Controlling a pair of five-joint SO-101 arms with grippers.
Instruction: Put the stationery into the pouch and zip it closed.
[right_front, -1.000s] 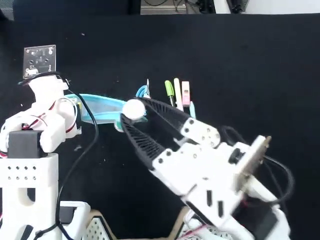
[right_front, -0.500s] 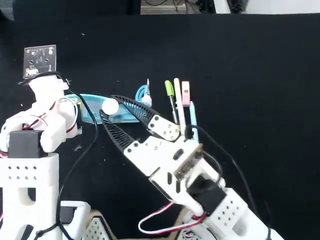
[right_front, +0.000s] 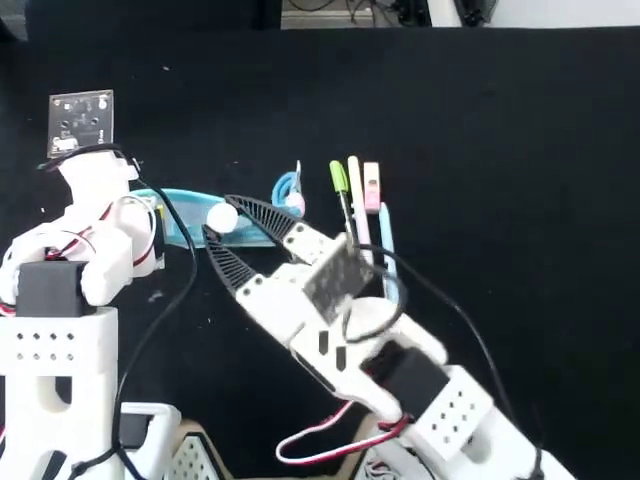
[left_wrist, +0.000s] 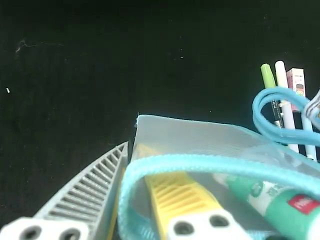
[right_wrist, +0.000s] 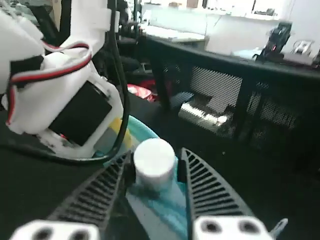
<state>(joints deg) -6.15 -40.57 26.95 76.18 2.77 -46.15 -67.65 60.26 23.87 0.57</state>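
The right gripper (right_front: 217, 218) pinches a white cylinder (right_front: 221, 214) — the pouch (right_front: 178, 207) lies just beneath its tips, long axis running toward the left gripper (left_wrist: 131, 148), clamped on its rim.

— Entry: pouch (right_front: 193, 207)?
— One end behind the left arm, the other behind the right pincer (right_front: 216, 216).
— Pens on the worktop?
— Green pen (right_front: 339, 180), white pen (right_front: 354, 175), blue pen (right_front: 384, 225): lower ends behind the right arm.
— Inside the pouch?
— Green marker (left_wrist: 260, 192), cut off at the view's edge; left pincer (left_wrist: 132, 147), one finger veiled by mesh.
— White cylinder (right_wrist: 154, 159)?
— Base hidden between the right pincer's fingers; kind cannot be told.
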